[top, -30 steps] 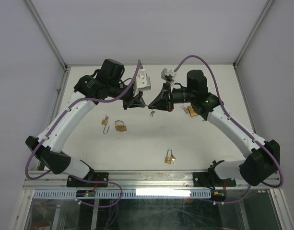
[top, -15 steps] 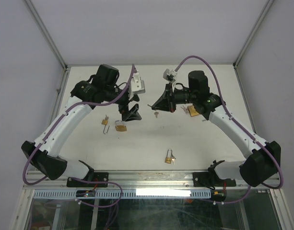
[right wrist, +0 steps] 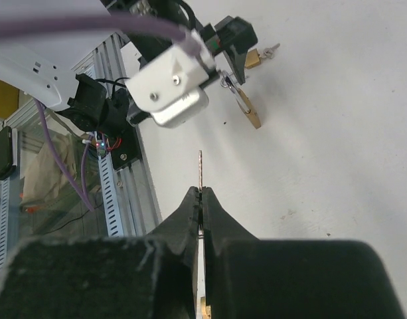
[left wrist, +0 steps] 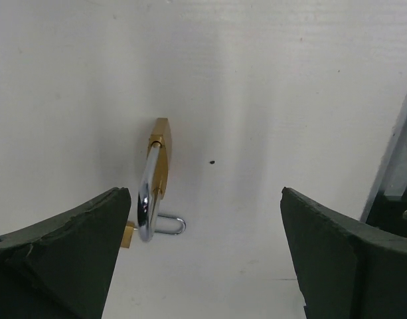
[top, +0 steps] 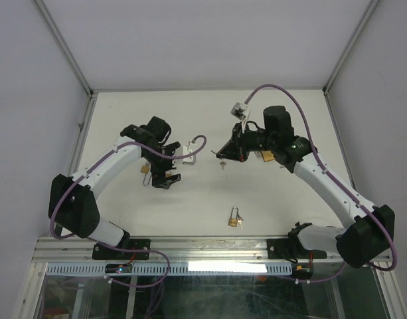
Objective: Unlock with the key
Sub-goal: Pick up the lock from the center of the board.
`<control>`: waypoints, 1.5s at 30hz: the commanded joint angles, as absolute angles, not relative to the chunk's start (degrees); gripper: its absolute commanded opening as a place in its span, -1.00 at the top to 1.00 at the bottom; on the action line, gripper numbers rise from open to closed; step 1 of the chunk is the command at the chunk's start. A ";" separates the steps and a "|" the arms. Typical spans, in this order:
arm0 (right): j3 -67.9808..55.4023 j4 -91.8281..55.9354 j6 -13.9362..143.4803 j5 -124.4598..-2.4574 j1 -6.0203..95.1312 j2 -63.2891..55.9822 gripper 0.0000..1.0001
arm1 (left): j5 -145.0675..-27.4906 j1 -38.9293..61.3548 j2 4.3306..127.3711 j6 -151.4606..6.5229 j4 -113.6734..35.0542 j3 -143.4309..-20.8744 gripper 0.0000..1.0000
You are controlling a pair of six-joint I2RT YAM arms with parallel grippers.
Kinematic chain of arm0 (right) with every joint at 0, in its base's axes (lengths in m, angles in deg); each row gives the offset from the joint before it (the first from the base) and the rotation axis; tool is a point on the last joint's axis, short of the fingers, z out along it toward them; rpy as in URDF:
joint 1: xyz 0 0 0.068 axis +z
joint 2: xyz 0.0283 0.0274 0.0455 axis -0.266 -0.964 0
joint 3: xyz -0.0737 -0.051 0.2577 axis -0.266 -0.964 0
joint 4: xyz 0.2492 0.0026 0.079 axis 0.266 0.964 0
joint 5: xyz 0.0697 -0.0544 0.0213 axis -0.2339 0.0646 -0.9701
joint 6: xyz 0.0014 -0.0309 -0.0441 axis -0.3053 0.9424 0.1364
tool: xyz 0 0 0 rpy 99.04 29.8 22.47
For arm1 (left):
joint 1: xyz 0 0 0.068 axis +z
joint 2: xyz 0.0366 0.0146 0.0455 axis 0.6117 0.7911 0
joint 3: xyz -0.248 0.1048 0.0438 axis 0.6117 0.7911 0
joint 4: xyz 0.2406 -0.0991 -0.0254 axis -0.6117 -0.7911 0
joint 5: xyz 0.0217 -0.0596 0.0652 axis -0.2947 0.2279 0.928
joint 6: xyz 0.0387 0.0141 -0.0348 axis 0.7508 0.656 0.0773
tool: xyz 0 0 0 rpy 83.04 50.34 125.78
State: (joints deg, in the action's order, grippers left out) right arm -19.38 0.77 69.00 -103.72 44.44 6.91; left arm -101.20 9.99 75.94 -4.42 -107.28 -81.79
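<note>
My right gripper (right wrist: 202, 194) is shut on a thin silver key (right wrist: 200, 169), whose blade sticks out past the fingertips above the table; from above the gripper (top: 221, 152) has small keys (top: 222, 163) hanging below it. A brass padlock (left wrist: 161, 163) with a steel shackle lies on the white table, up and left of the gap between my left fingers. The left gripper (left wrist: 203, 266) is wide open above it with nothing between the fingers. From above, this gripper (top: 165, 177) points down and hides most of that padlock.
A second padlock's shackle (left wrist: 170, 226) lies just behind the first. Another brass padlock (top: 234, 218) sits near the front edge, and one more (top: 264, 156) lies under the right arm. The left wrist's white camera housing (right wrist: 173, 80) is close ahead of the key.
The left gripper has opened and swung down and left from beside the right gripper to over the padlocks. The right gripper, still holding the key, shifted slightly right.
</note>
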 commanded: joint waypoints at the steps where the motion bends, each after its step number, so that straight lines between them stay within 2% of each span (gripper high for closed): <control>1: -19.87 -2.27 66.69 -102.81 44.39 8.65 1.00 | -93.27 8.03 73.94 1.96 -98.11 -75.02 -0.98; 11: -20.48 -3.31 66.08 -103.23 44.39 9.18 1.00 | -87.37 7.66 75.50 1.44 -81.05 -64.80 -0.98; 13: -20.49 -3.42 65.99 -103.35 44.37 9.20 1.00 | -88.42 7.66 76.38 1.23 -81.03 -64.96 -0.90; 19: -20.38 -3.45 66.24 -103.07 44.35 9.33 1.00 | -91.86 7.65 78.03 2.48 -82.94 -65.71 -0.22; 24: -20.29 -3.26 66.92 -103.07 44.41 9.23 1.00 | -91.88 7.72 79.63 2.72 -83.34 -65.55 -0.08; 30: -19.52 -2.75 67.11 -103.14 44.32 8.69 1.00 | -91.47 7.65 81.32 2.82 -83.34 -65.88 0.37; 32: -19.43 -2.64 67.25 -103.12 44.26 8.77 1.00 | -91.51 7.68 81.32 3.12 -83.34 -65.46 0.64; 34: -19.29 -2.38 67.45 -102.94 44.24 8.94 1.00 | -92.12 7.67 81.24 2.77 -83.29 -65.28 1.00; 40: -18.34 -1.05 67.58 -103.41 43.76 8.93 1.00 | -98.70 9.11 78.80 -3.28 -84.48 -69.01 1.00; 45: -15.60 1.14 67.66 -104.80 43.33 9.01 1.00 | -115.95 15.47 75.67 -19.64 -83.56 -81.25 1.00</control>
